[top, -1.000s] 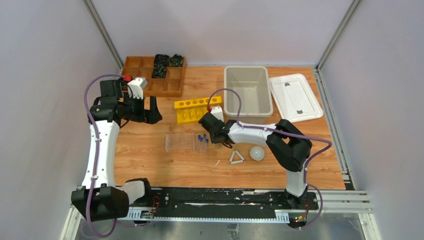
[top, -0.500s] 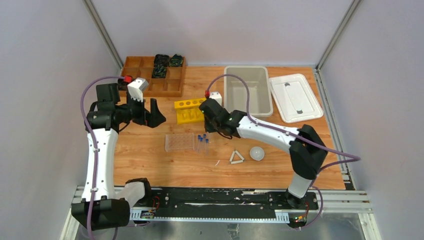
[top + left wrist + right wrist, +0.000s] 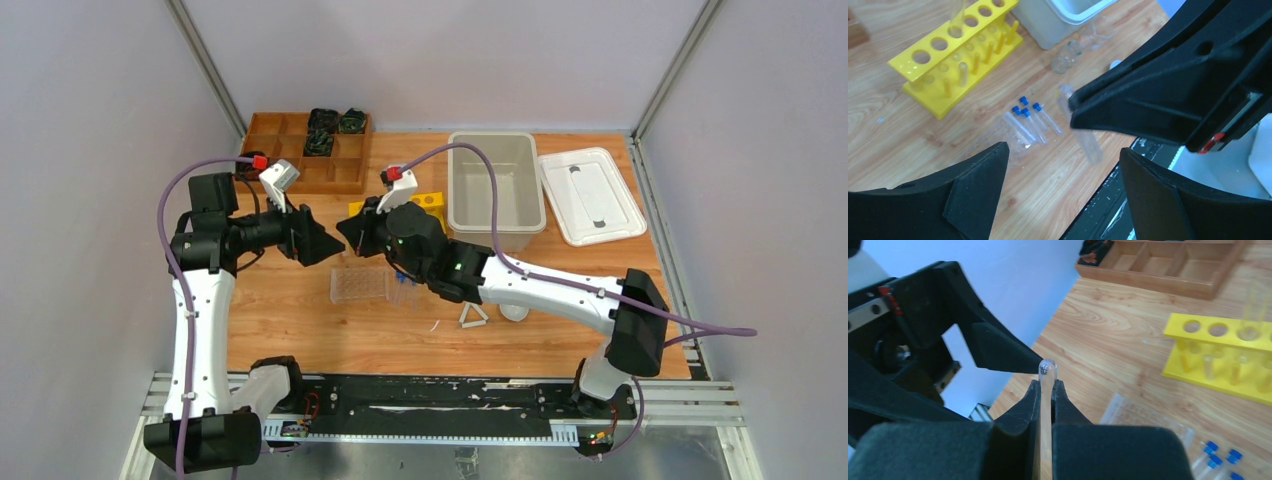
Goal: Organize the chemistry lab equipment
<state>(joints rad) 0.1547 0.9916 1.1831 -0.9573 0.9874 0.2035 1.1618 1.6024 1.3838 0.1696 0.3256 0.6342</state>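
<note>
Right wrist view: right gripper (image 3: 1047,390) is clenched on a clear tube (image 3: 1046,371), rounded end poking out past the tips, held in the air above the table. Left gripper (image 3: 1063,150) is spread wide with nothing in it, fingertips just beside the tube. Reads like a handover.

Risks:
- The pinch is narrow on a smooth round tube, so a nudge from a left finger could pivot it or slide it out.
- If the right lets go before the left closes, the tube drops onto the blue-capped tubes (image 3: 1028,117) lying below, next to the clear plastic rack (image 3: 358,284).
- Can't tell glass from plastic here, so I'd assume it cracks.
- The right forearm hangs over those loose tubes, so a low sweep would scatter them.

Surface is a hard, flat wood-grain table (image 3: 300,330), so round things will roll. Room is plain pale walls on three sides, with a metal rail at the near edge.
</note>
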